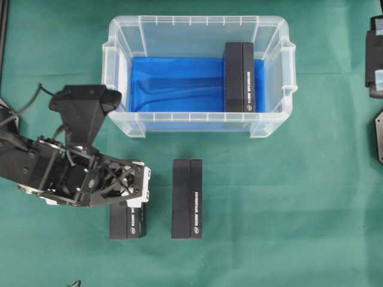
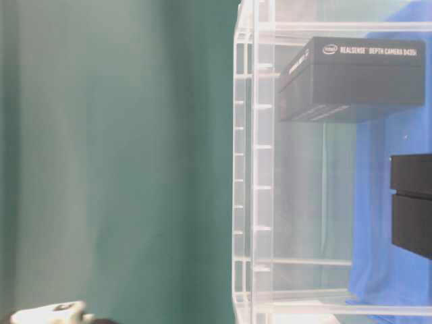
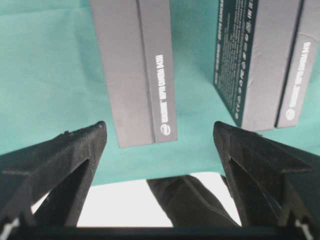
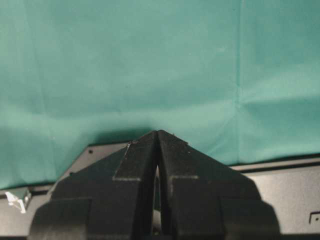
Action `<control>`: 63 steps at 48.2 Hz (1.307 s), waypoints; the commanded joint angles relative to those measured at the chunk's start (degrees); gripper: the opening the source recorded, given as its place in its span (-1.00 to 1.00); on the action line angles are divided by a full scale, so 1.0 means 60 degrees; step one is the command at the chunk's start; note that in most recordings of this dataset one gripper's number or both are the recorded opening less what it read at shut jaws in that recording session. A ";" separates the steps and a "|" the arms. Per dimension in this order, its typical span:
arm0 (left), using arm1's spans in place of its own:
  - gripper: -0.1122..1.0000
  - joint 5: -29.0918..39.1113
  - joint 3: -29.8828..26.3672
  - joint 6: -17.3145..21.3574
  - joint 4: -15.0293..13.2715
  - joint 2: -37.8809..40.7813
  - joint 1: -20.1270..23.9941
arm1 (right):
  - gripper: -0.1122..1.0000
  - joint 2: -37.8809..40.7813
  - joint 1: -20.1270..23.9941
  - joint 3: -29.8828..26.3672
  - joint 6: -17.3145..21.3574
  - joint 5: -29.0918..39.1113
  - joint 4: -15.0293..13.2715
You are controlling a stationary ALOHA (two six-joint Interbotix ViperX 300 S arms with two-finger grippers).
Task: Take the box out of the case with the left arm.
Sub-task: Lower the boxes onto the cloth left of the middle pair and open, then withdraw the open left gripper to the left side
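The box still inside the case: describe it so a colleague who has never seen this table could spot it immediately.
Find the clear plastic case with the blue floor at the top middle of the green cloth in the overhead view. At its right end stands a long black box with white lettering along one side. It is the only box within the walls; the other two boxes lie outside on the cloth in front of the case.

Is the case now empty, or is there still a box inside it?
Not empty. One black box stands inside the case, at its right end on the blue lining; two other boxes lie outside on the cloth.
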 commanded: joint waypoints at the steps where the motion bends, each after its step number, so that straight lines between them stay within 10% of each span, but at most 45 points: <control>1: 0.81 0.0146 -0.0264 0.0015 0.0059 -0.0220 -0.0029 | -0.76 0.0000 -0.0015 -0.0088 0.0015 0.0000 0.0000; 46: 0.81 0.0396 0.2109 -0.0073 0.0059 -0.2886 -0.0498 | -0.76 0.0000 -0.0015 0.0044 0.0015 -0.0015 0.0000; 63: 0.81 0.0864 0.2681 0.0513 0.0176 -0.3691 0.0688 | -0.76 0.0000 -0.0015 0.0059 0.0015 -0.0029 0.0000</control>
